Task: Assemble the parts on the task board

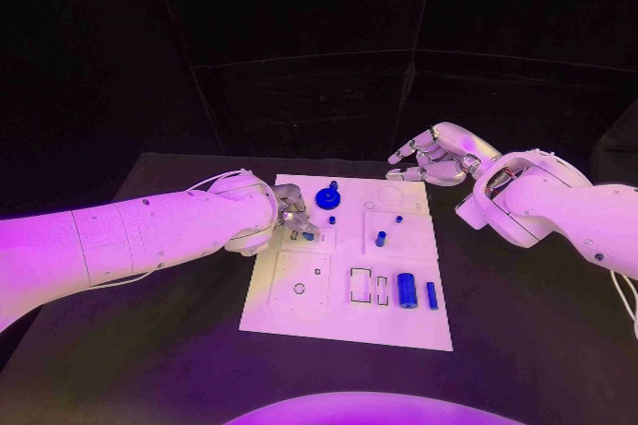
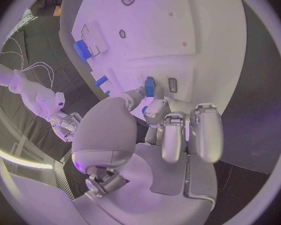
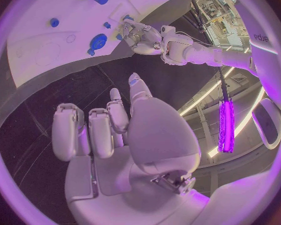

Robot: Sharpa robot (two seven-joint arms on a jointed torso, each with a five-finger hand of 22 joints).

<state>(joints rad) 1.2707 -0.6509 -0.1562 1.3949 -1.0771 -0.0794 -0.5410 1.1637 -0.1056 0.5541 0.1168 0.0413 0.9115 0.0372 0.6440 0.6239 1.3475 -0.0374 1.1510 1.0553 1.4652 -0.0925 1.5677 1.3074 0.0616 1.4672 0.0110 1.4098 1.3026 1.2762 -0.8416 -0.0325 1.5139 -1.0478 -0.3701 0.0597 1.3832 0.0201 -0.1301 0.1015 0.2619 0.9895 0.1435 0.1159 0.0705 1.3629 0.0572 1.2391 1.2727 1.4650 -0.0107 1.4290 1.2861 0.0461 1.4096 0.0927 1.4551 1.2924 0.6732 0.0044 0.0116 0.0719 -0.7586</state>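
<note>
Looking down from the head view, my left hand [image 1: 291, 220] sits at the left edge of the task board [image 1: 348, 337], pinching a small blue part [image 1: 307, 235] over it. I count 1 round blue disc [image 1: 327, 200] near the far end, 3 small pegs mid-board [image 1: 382, 238], and 2 blue bars [image 1: 407, 290] lying at the near right. My right hand [image 1: 432, 158] hovers off the far corner, fingers apart, holding nothing.

From the left wrist view, the blue part [image 2: 149, 86] is clamped between my thumb and a fingertip [image 2: 154, 107], close above a small rectangular slot [image 2: 172, 84]. I judge it should go down square and slowly.

From the right wrist view, my right hand [image 3: 125, 130] is open above the dark surface [image 3: 84, 92], beside the board.
</note>
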